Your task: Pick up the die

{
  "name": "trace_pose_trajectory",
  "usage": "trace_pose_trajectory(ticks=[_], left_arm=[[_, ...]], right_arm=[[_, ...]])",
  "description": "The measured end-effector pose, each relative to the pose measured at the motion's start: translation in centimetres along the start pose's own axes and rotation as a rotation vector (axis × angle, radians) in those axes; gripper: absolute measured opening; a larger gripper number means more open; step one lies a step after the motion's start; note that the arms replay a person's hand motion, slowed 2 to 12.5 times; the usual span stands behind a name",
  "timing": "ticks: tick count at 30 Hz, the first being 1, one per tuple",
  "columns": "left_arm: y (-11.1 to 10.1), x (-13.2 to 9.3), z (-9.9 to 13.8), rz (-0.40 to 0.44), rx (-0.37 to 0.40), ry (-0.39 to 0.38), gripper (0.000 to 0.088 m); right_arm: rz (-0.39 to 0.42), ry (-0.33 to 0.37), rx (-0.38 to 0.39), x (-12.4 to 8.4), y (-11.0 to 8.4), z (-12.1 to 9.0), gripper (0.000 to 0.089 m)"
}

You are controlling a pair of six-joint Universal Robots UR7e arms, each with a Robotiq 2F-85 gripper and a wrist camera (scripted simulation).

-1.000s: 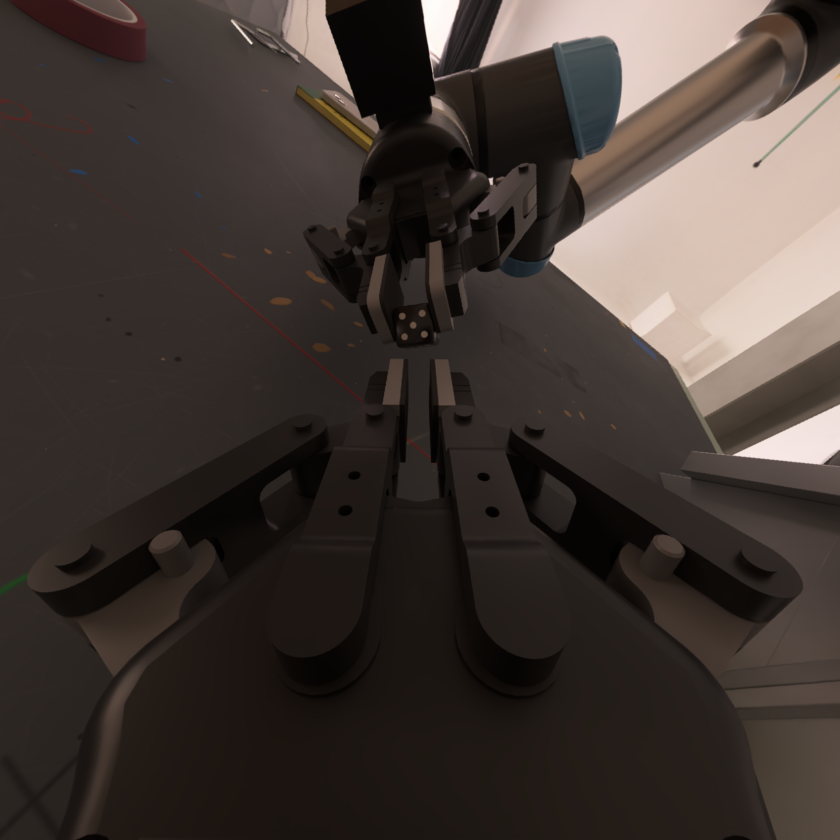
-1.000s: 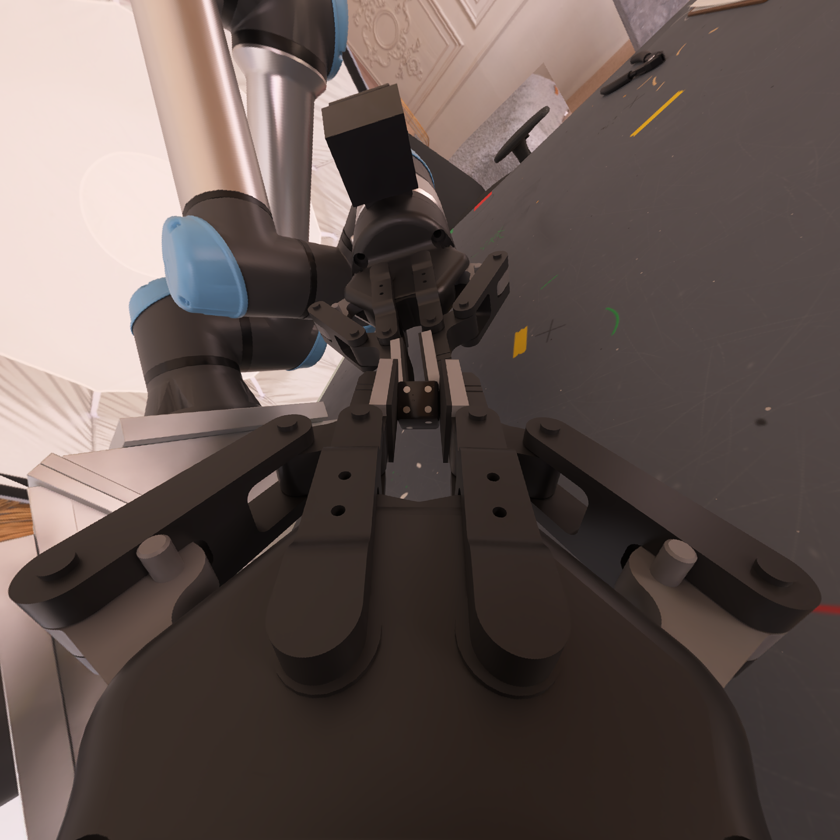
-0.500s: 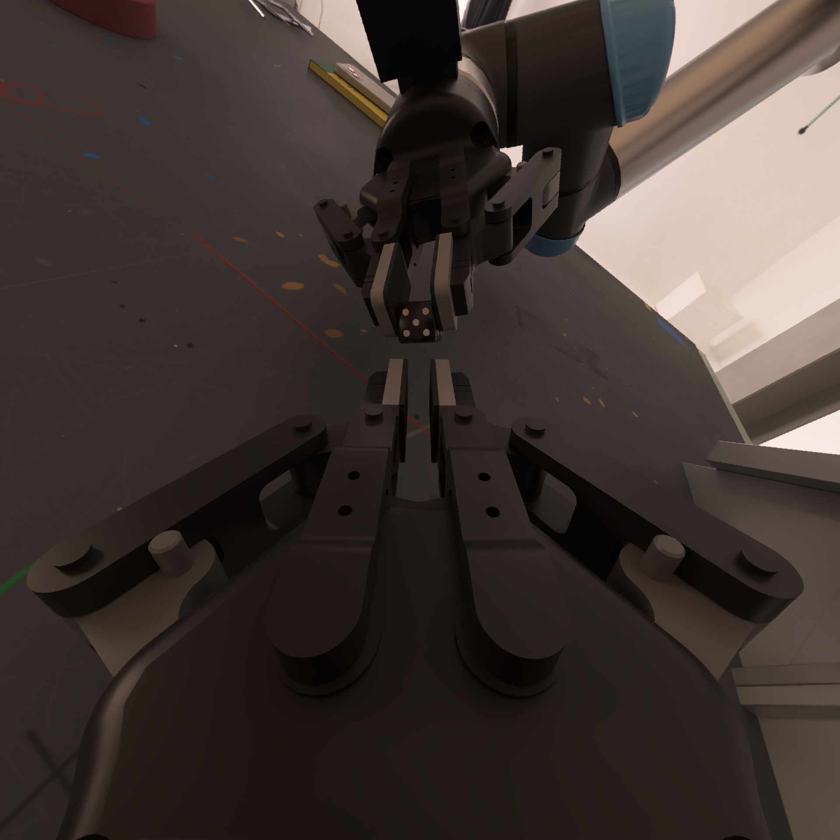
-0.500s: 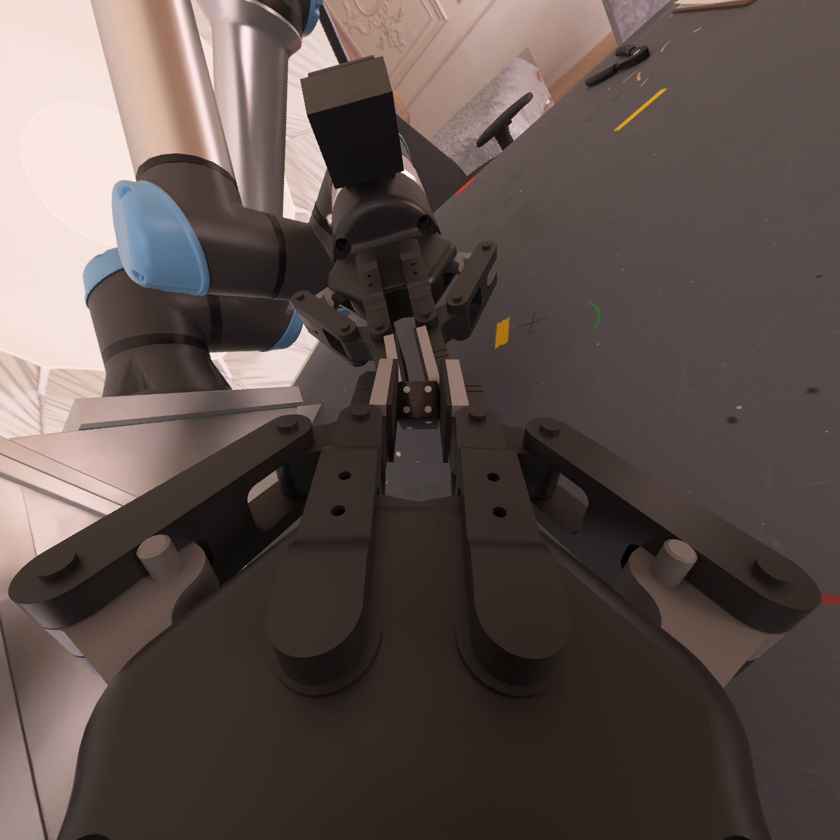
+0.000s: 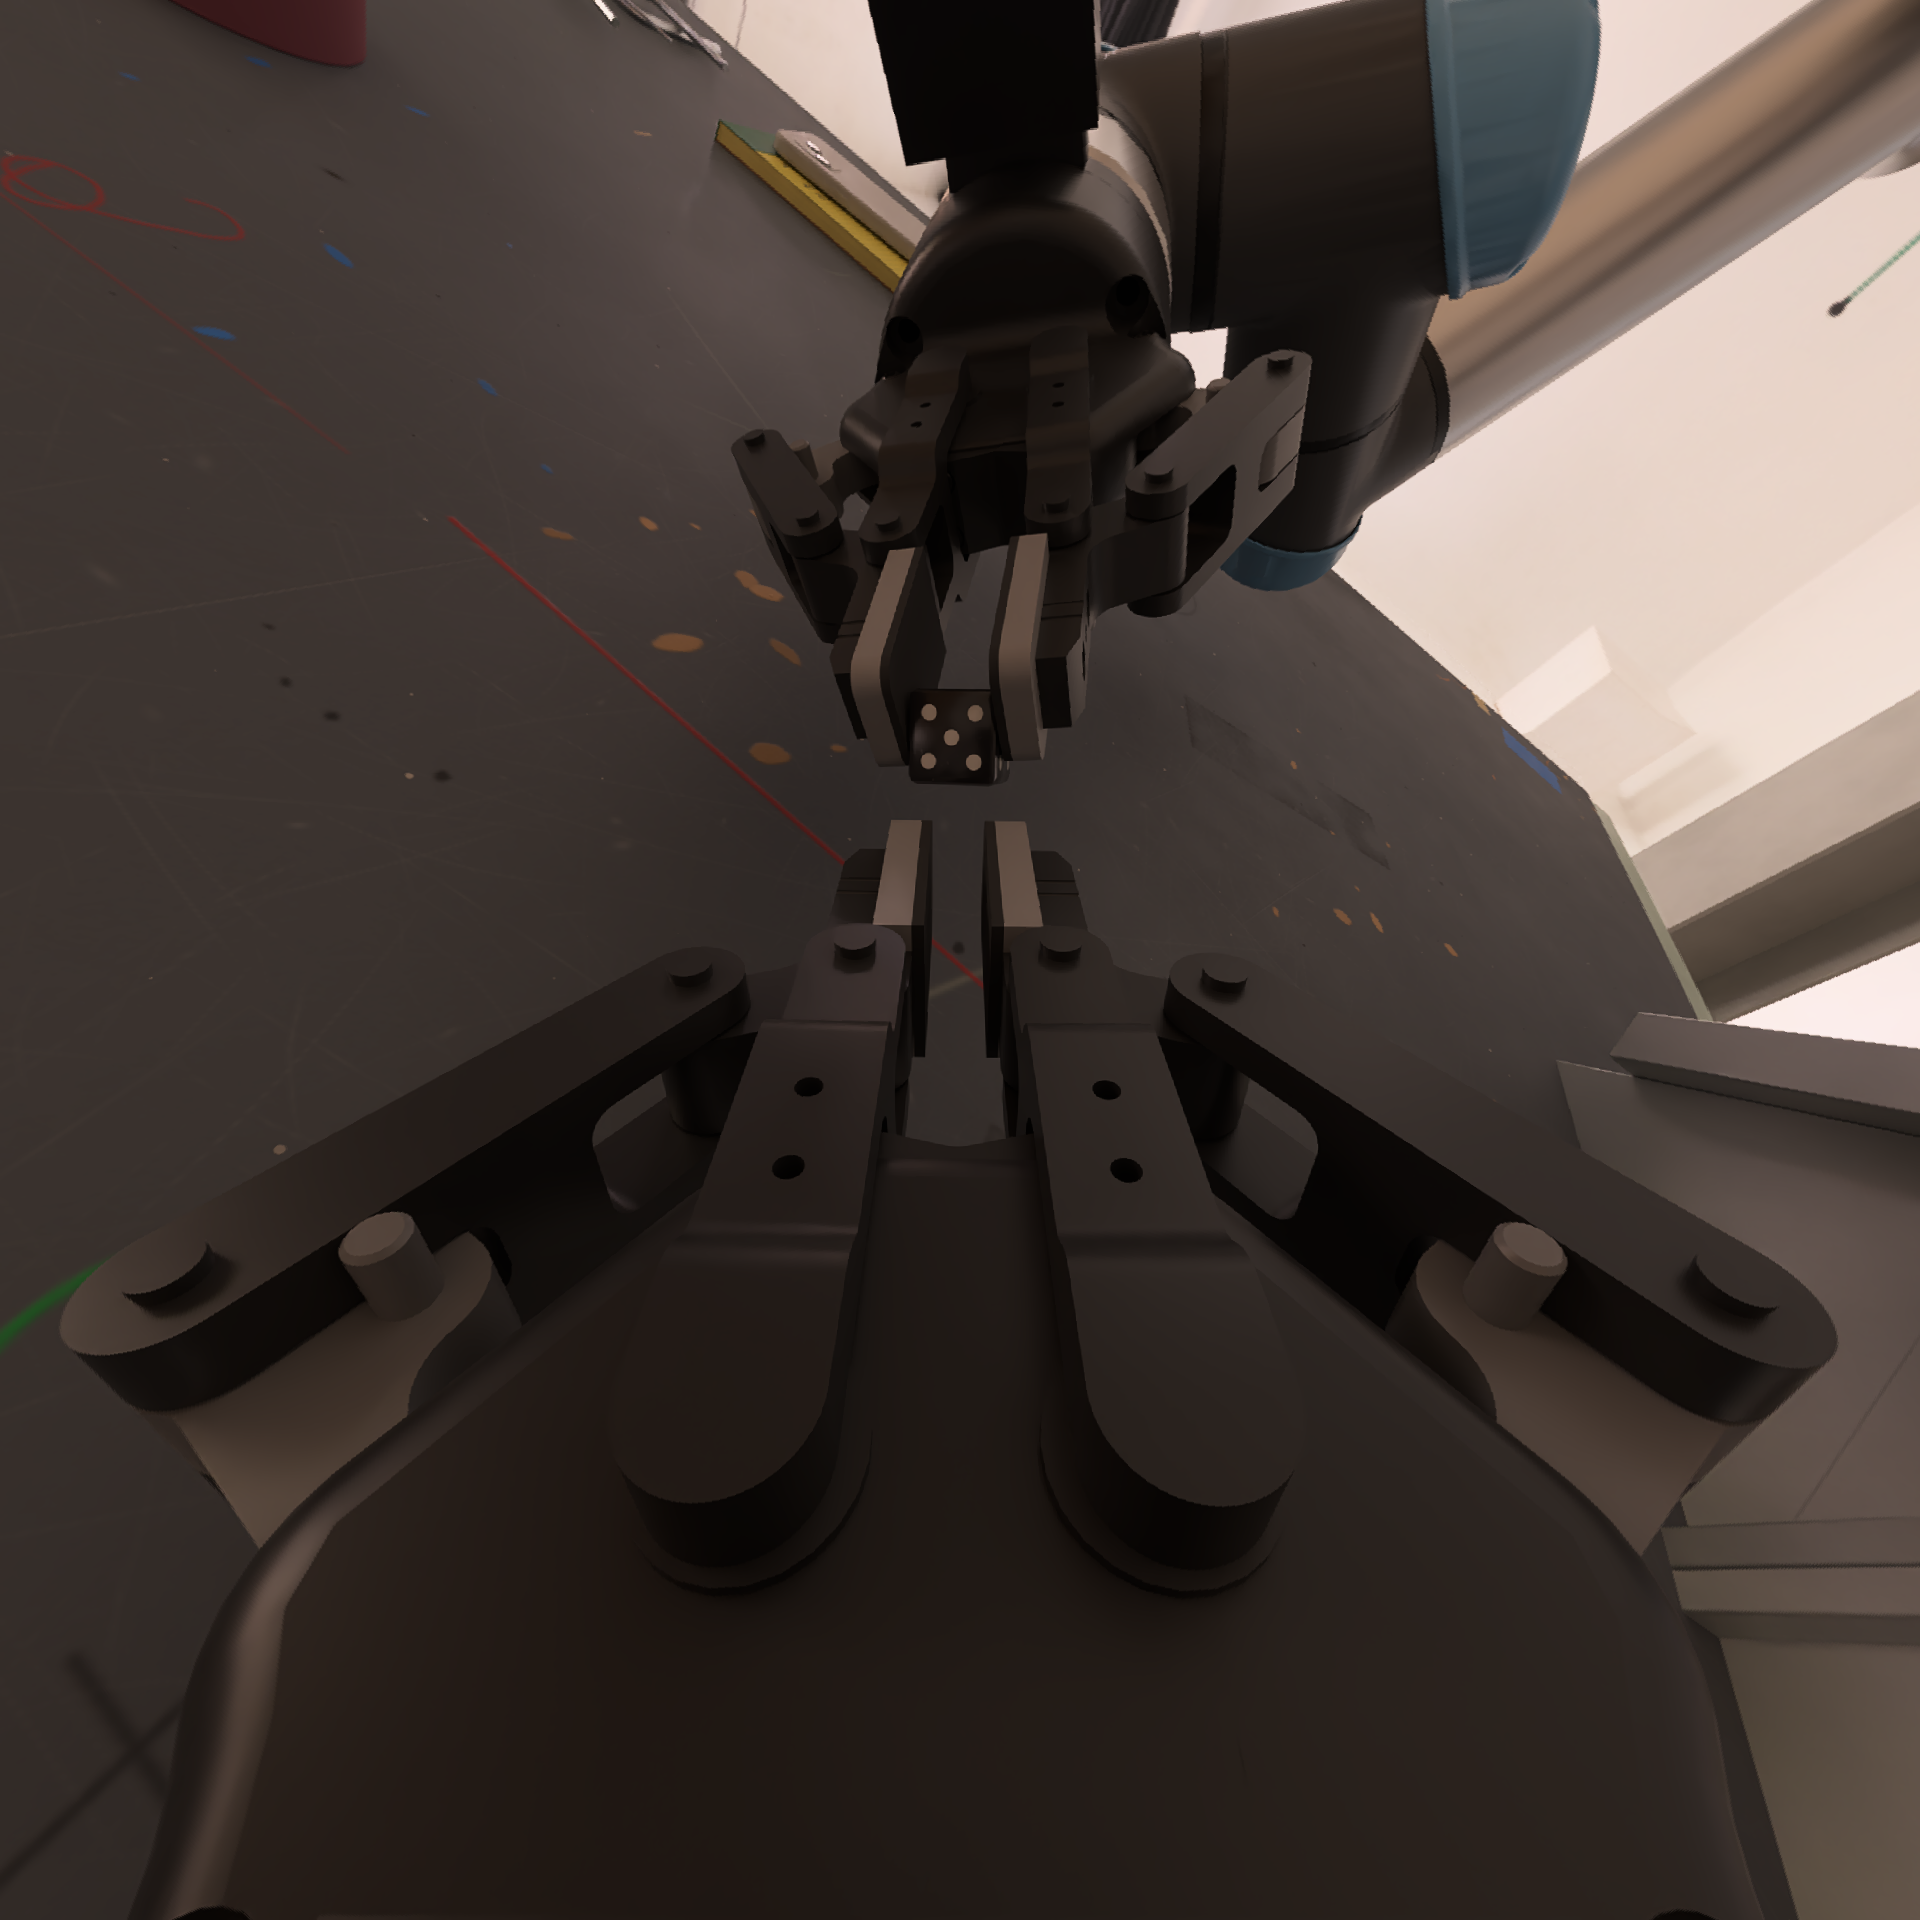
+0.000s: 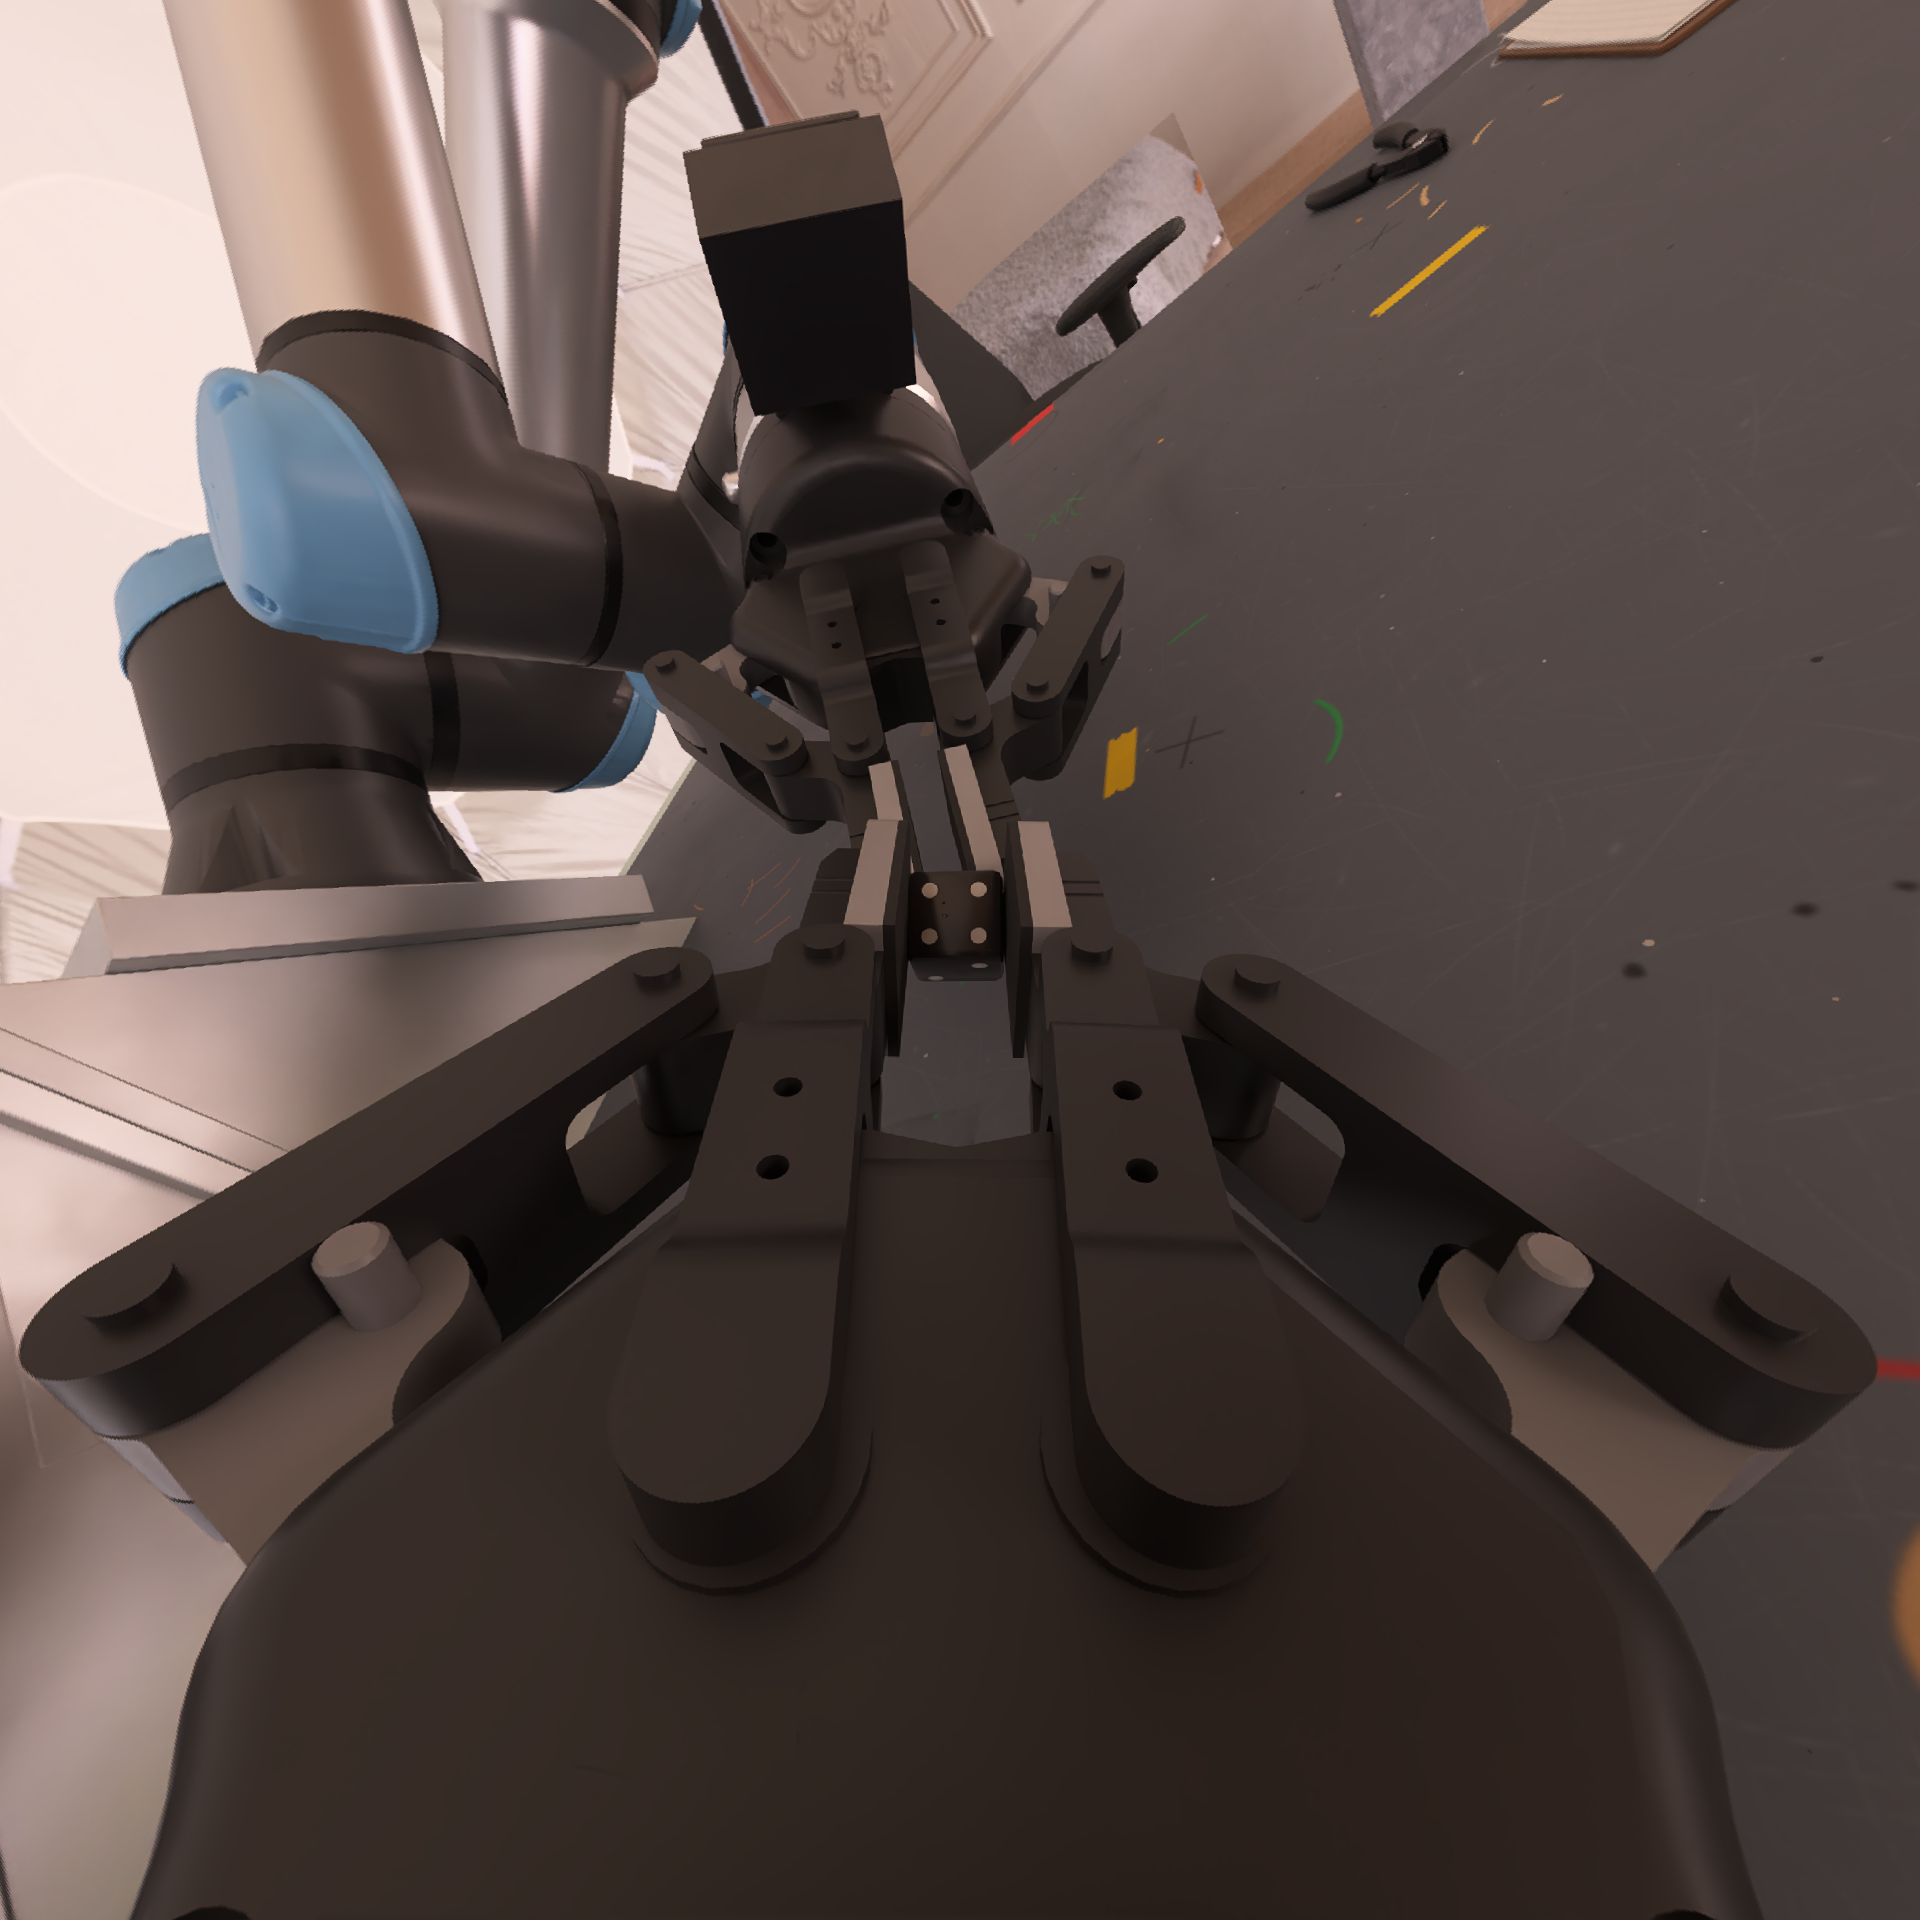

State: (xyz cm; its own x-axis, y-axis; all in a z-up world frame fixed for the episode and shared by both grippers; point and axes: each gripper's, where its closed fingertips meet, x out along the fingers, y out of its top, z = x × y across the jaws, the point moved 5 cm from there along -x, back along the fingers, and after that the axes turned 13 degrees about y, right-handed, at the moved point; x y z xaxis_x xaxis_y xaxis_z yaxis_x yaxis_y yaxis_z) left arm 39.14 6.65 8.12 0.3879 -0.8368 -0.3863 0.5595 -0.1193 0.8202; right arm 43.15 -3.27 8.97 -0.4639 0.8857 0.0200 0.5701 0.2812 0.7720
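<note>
We see the right gripper [image 6: 956, 883] clamped on the black die [image 6: 956, 916], its two pads pressed against opposite sides of the cube near the fingertips, so the die [image 5: 952, 740] is held up off the dark table [image 5: 312, 623] and shows a five-dot face to the left wrist camera. Our left gripper [image 5: 954, 871] faces it tip to tip, just beside the die but apart from it, its fingers [image 5: 900, 871] drawn close together with only a narrow slot between them and nothing in it
</note>
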Motion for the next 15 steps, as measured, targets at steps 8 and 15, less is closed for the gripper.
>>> trace_pose_trajectory(ticks=[8, 15], left_arm=[[-0.07, 0.03, -0.08, -0.003, -0.001, 0.003, 0.0086], [-0.03, 0.03, -0.18, 0.000, -0.003, 0.005, 0.0083]], right_arm=[[-0.005, -0.015, -0.016, 0.04, -0.05, 0.02, 0.0163], [0.003, -0.021, -0.008, 0.09, -0.04, 0.05, 0.0163]])
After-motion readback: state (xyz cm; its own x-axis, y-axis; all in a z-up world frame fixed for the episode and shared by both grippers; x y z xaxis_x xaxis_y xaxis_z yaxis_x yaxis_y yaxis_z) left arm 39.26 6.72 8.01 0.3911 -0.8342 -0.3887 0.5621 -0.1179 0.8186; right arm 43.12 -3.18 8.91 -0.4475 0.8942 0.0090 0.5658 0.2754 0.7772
